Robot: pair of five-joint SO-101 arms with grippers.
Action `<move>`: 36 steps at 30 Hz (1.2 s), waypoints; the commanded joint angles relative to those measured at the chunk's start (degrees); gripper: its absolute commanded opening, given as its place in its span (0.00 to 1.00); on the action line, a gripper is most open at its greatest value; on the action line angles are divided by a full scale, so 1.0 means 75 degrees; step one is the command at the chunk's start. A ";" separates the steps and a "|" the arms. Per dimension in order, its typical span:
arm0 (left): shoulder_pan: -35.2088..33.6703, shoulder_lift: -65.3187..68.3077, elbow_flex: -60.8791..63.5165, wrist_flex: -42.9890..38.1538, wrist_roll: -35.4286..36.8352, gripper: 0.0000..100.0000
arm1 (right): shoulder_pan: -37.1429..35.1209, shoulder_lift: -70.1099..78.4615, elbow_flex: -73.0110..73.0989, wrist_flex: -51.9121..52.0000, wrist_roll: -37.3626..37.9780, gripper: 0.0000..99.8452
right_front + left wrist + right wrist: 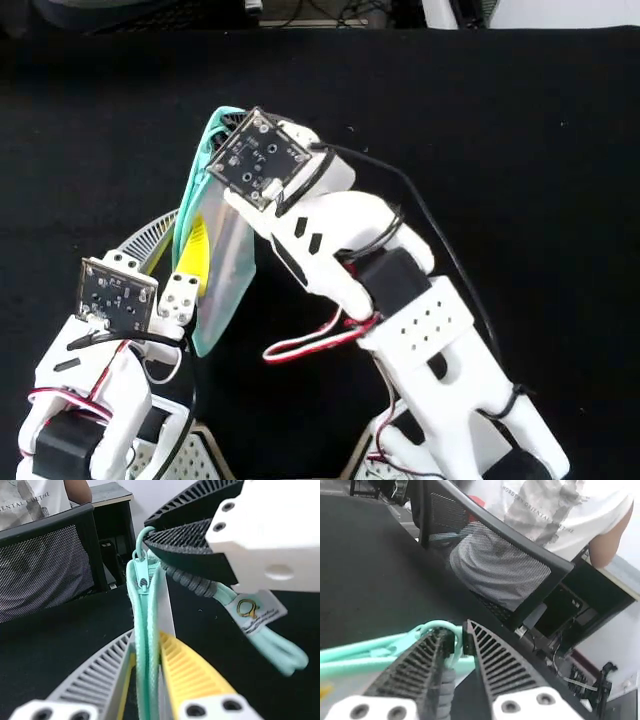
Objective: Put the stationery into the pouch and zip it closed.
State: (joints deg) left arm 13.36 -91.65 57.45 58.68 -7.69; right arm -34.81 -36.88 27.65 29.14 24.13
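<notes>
A mint-green pouch (222,262) with translucent sides is held on edge above the black table between the two arms. My left gripper (148,641) is shut on its zipper edge (145,630), grey finger (95,680) on one side and yellow finger (192,675) on the other. In the high view the left gripper (186,236) sits at the pouch's near half. My right gripper (458,636) is shut on the mint zipper pull loop (440,626) at the pouch's far end. Its black fingers (200,540) show there too. A grey cord (192,582), a tag (254,611) and a mint loop (280,650) hang below them.
The black tablecloth (480,130) stretches wide to the right and far side of the arms. A mesh-backed chair (505,570) stands beyond the table's far edge. The right arm's cables (310,345) hang close to the pouch's near end.
</notes>
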 commanded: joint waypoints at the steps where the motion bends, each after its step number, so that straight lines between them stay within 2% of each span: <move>1: 0.0041 0.0059 0.0217 0.0246 0.0000 0.03 | 0.0434 -0.0018 0.0346 -0.0938 -0.0258 0.01; 6: 0.0053 0.0059 0.0217 0.0246 0.0012 0.03 | 0.0598 0.0018 0.0733 -0.1723 -0.0492 0.01; 25: 0.0018 0.0059 0.0510 0.0199 0.0059 0.03 | 0.1407 0.0041 0.0580 -0.1922 -0.0434 0.01; 36: 0.0018 0.0059 0.0522 0.0234 0.0059 0.03 | 0.2133 0.1940 -0.0041 -0.2555 -0.0492 0.01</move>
State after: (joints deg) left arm 13.71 -91.65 58.15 58.59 -7.69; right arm -23.03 -24.66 32.13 11.82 20.97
